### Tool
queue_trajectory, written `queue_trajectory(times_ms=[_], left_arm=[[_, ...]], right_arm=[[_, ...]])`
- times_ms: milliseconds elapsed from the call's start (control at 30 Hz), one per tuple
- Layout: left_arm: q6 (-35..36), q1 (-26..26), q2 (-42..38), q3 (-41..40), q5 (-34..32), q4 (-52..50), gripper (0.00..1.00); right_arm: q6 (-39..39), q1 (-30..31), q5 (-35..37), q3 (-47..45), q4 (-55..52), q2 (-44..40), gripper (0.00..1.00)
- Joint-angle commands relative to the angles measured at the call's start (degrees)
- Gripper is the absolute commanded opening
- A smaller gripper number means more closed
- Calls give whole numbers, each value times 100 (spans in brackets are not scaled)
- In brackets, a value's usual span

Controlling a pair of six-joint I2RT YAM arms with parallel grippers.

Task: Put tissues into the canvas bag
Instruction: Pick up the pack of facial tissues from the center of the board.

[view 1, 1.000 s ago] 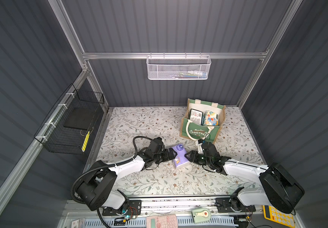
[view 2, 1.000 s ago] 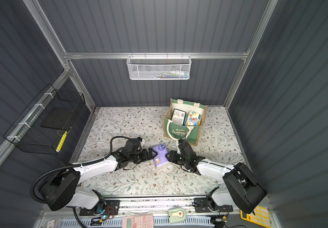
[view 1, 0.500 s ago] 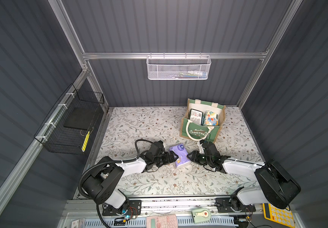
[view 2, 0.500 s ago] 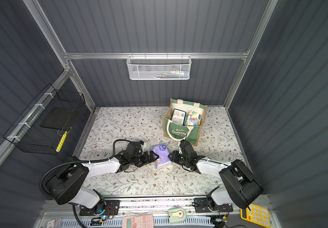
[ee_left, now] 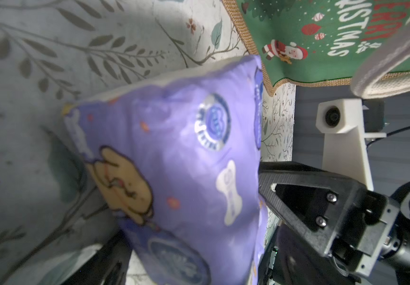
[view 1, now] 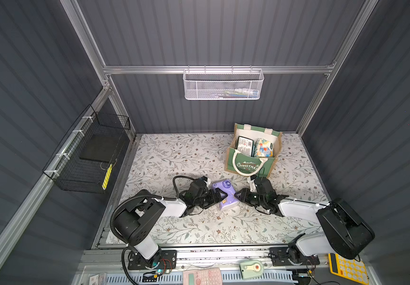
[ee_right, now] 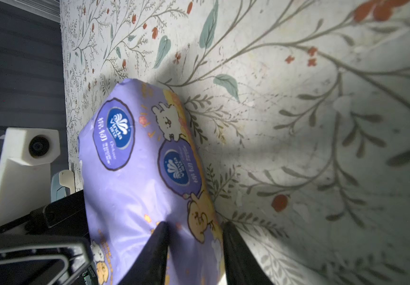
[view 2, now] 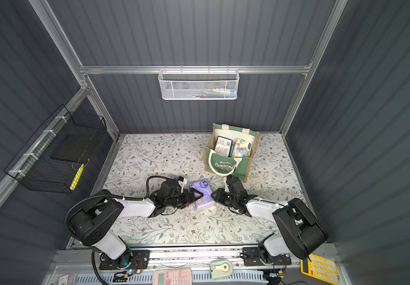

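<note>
Canvas bag upright near back wall, mouth open. Dark green-and-white pack and cartoon pack inside, side by side; strip of white lining bare beside them. Floral mat bare before bag's printed face except purple tissue pack: tilted, near bag, not touching. Right gripper narrow, pinching pack's edge. Left gripper spread wide, astride opposite end; contact unclear.
</note>
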Motion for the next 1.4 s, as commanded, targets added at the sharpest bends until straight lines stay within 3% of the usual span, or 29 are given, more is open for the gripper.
queue_trajectory(times_ms=[0, 167, 467, 667, 1033, 1367], left_arm=[[-224, -43, 187, -147, 127, 367, 87], [-349, -51, 301, -155, 119, 746, 81], [-464, -54, 237, -239, 26, 1323, 56], [-286, -54, -66, -165, -13, 1054, 48], [806, -41, -1282, 603, -450, -1000, 41], [1919, 175, -1687, 2499, -304, -2978, 38]], right_arm=[[-28, -39, -39, -135, -46, 68, 38], [11, -30, -79, -214, 196, -37, 38], [-98, -33, -326, -293, 178, -510, 42], [-370, -27, -268, -141, -219, -1012, 51], [-1409, -41, 417, 385, -1726, -2901, 69], [-2005, -666, 190, 1390, -2898, -3881, 78]])
